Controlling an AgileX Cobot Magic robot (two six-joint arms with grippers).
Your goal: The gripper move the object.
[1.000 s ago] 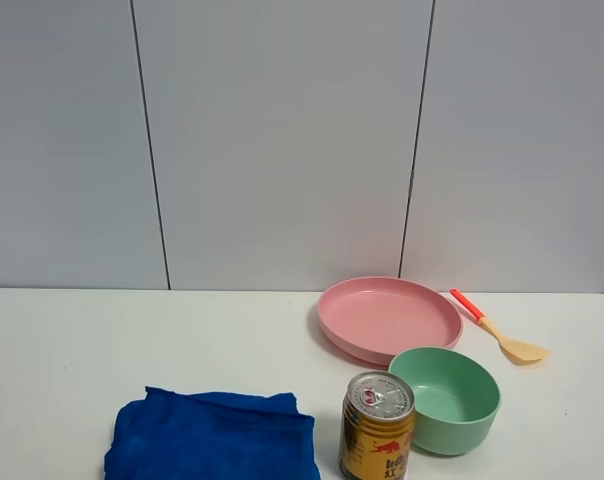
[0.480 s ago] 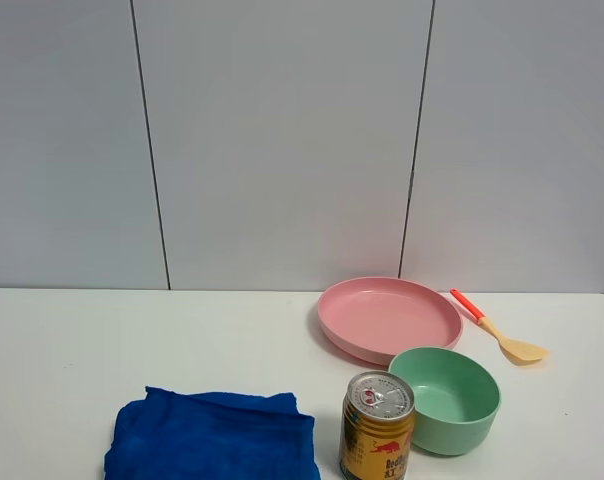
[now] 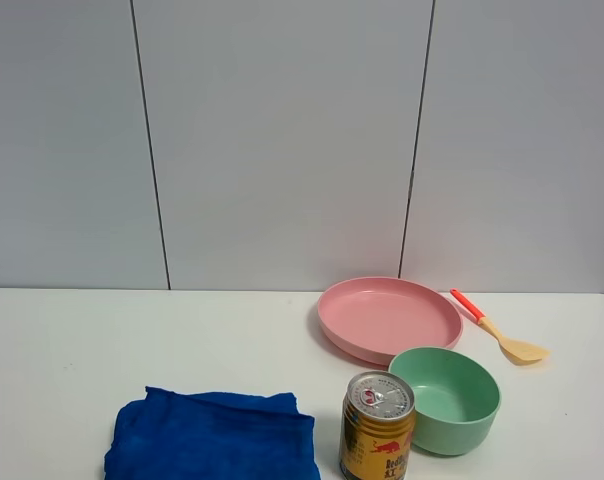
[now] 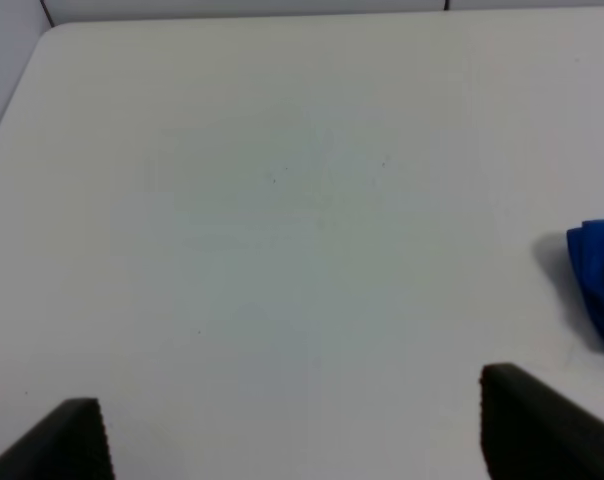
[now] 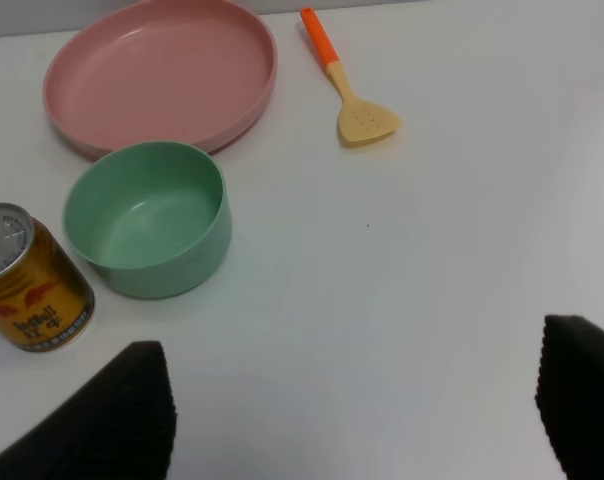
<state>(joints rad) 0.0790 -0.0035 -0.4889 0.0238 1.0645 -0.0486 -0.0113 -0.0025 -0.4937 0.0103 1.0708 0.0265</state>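
Neither of my grippers shows in the high view; the spatula [image 3: 499, 331] lies just beside the pink plate [image 3: 389, 317]. Through the left wrist, my left gripper [image 4: 282, 440] is spread wide over bare table, blue cloth [image 4: 597, 275] aside. Through the right wrist, my right gripper [image 5: 352, 420] gapes wide; the spatula [image 5: 345, 82] lies well ahead, its blade end the nearer, handle pointing away, so this arm is nearer.

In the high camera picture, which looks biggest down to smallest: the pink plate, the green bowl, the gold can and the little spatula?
Largest to smallest:
pink plate
green bowl
gold can, nearest the camera, so flattered
spatula
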